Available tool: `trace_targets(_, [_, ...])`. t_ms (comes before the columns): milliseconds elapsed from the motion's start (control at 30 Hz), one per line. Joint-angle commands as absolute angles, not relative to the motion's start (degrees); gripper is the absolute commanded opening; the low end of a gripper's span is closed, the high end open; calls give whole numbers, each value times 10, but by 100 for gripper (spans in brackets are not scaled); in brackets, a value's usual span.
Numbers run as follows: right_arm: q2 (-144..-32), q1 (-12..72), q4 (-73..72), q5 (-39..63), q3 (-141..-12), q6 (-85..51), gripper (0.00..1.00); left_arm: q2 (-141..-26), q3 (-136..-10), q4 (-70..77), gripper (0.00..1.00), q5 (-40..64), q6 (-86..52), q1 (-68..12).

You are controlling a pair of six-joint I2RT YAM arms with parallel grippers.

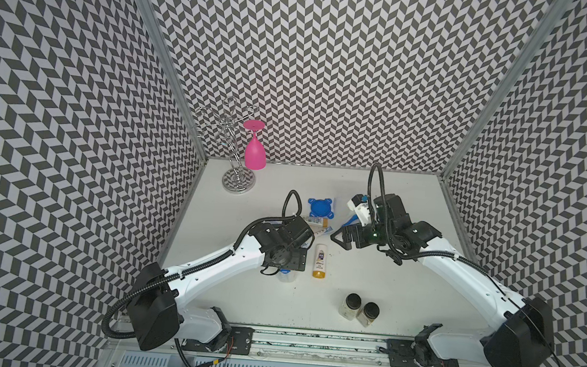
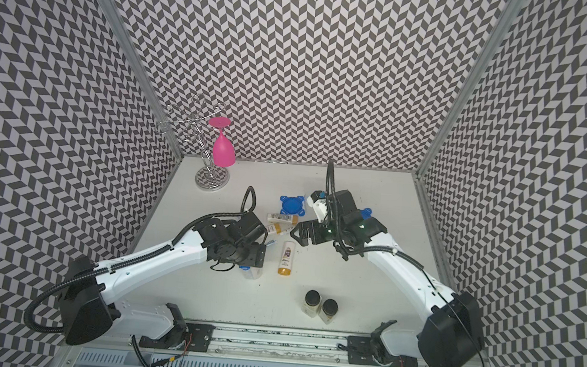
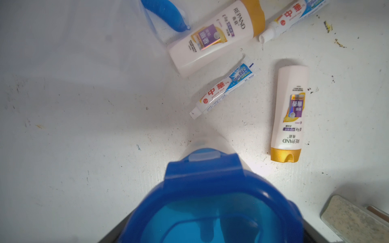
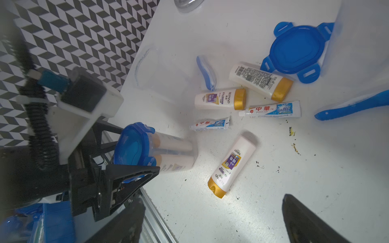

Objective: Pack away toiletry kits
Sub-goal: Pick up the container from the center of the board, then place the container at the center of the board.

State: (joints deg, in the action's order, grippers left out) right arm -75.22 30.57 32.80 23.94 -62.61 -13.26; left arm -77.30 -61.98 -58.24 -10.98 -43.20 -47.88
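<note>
A clear tub (image 4: 172, 155) with a blue lid (image 3: 210, 189) stands upright with white bottles inside. My left gripper (image 4: 126, 153) straddles that lid, one finger on each side; contact cannot be made out. Loose on the table lie a gold-capped bottle (image 1: 320, 260) (image 4: 231, 164), two more bottles (image 4: 220, 98) (image 4: 261, 81), two toothpaste tubes (image 4: 210, 124) (image 4: 271, 109), two blue toothbrushes (image 4: 355, 105), two spare blue lids (image 1: 320, 207) and two empty clear tubs (image 4: 155, 71). My right gripper (image 4: 214, 227) (image 1: 343, 236) hangs open above the table, right of the bottle, holding nothing.
Two black-capped jars (image 1: 359, 309) of beige contents stand near the front edge. A pink wine glass (image 1: 255, 149) hangs upside down on a wire rack (image 1: 236, 180) at the back left corner. Patterned walls close in three sides.
</note>
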Motion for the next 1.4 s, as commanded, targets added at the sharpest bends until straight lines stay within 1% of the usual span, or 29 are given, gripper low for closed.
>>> trace_targets(0, [-715, 291, 318, 198, -627, -143, 100, -763, -634, -595, 72, -130, -431, -479])
trace_targets(33, [-707, 284, 318, 192, -626, -143, 100, -759, -636, -598, 67, -129, -429, -480])
trace_targets(100, [-693, 273, 314, 183, -622, -146, 100, -751, -638, -602, 62, -128, -425, -481])
trace_targets(267, [-666, 241, 310, 158, -627, -154, 100, -752, -693, -627, 56, -134, -423, -510])
trace_targets(300, [-663, 231, 315, 151, -632, -154, 100, -760, -717, -630, 54, -135, -420, -519])
trace_targets(400, [-659, 197, 335, 126, -645, -154, 100, -796, -796, -634, 54, -136, -404, -537])
trace_targets(500, [-657, 141, 346, 101, -650, -166, 100, -846, -865, -616, 51, -129, -371, -546])
trace_targets(633, [-644, 11, 328, 128, -641, -196, 100, -924, -940, -572, 51, -109, -325, -547])
trace_targets(667, [-648, -2, 336, 116, -648, -198, 100, -946, -957, -566, 51, -106, -316, -547])
trace_targets(767, [-662, -13, 373, 97, -686, -189, 100, -1014, -1020, -557, 51, -112, -285, -548])
trace_targets(933, [-644, -19, 387, 81, -667, -192, 100, -1110, -1116, -547, 50, -104, -244, -548])
trace_targets(1100, [-628, -23, 397, 70, -642, -192, 100, -1180, -1184, -527, 50, -84, -206, -549])
trace_targets(1267, [-620, -24, 411, 40, -646, -185, 100, -1258, -1276, -553, 49, -83, -181, -548])
trace_targets(1367, [-617, -25, 414, 28, -651, -182, 100, -1280, -1294, -561, 49, -81, -176, -548])
